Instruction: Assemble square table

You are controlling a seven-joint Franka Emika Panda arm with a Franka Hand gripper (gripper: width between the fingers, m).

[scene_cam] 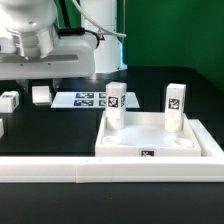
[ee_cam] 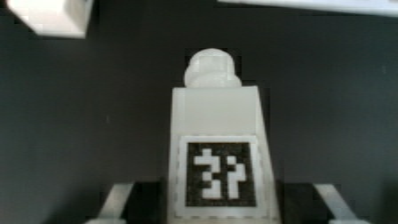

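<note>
White tagged leg block [ee_cam: 215,120] in the gripper [ee_cam: 219,205], black table [ee_cam: 71,130] beyond.

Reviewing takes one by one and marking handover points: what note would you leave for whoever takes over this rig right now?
Gripper: jaws closed on the held leg; lifted or not, I cannot tell.
Tabletop lies beside the border rail; one upright leg and a second upright leg stand in its far corners.
A loose leg lies at the exterior view's left.
Done: two legs placed. Left: two legs for the near corners.
</note>
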